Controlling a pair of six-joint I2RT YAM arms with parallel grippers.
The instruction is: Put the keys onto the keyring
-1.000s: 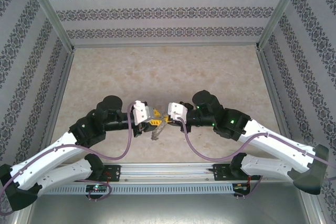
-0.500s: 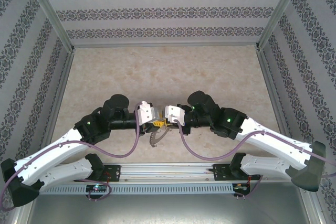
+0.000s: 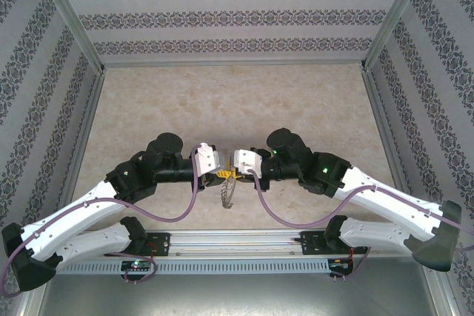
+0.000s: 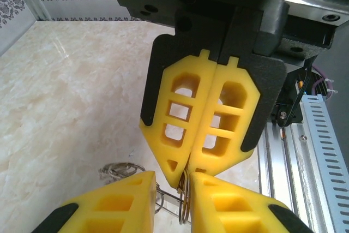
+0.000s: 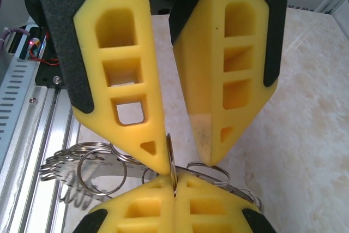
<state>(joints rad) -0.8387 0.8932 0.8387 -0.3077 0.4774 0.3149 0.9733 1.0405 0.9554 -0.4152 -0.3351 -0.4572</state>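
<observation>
The two arms meet tip to tip over the pale stone-look table (image 3: 237, 101). The right gripper (image 5: 174, 177) is pressed shut, and a thin bit of metal sticks up out of the crack between its yellow fingers (image 5: 136, 208). That metal is part of the flat grey metal keyring with little silver wire loops (image 3: 226, 195), so I think the right one is holding it by the rim. The rest of the ring hangs down under the two tips. Its low end hangs clear of the table. The left gripper (image 4: 173, 174) has its fingers (image 4: 114, 203) a little apart. The ring's edge stands in the gap, close by one finger. The small key is too tiny for me to pick out among all that yellow.

To me this looks like the getting-a-grip step, not the threading. Next, the left gripper needs to pinch one thin loop, gently and straight. The right one must hold tight, or the ring may twist or slip.
</observation>
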